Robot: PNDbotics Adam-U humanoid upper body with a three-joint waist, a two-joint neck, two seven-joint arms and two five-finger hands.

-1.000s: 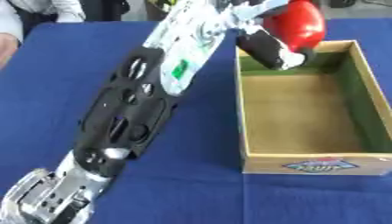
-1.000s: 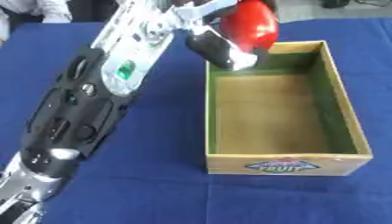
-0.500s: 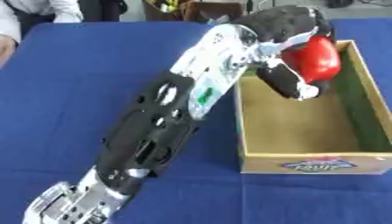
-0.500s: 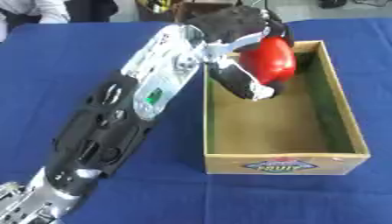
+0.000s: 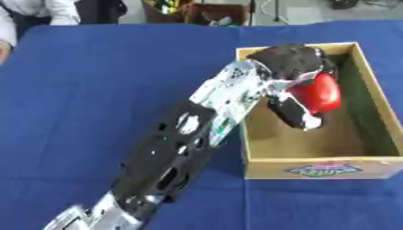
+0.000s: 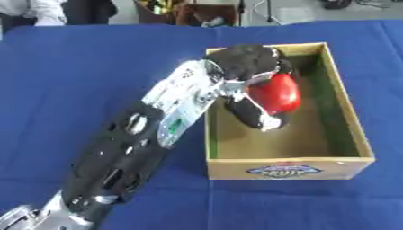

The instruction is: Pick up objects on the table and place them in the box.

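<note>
While gripped: red object [image 5: 316, 93] in left hand [image 5: 289, 67]

Left arm stretched forward, robot hand [image 5: 293, 74] palm-down, fingers and thumb curled

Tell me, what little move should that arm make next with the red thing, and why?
Probably lower a little and open the fingers. The left hand has its fingers curled round the red object, and both sit inside the walls of the box, above its bare floor. Nothing else lies beneath, so letting go there should leave it in the box.
</note>
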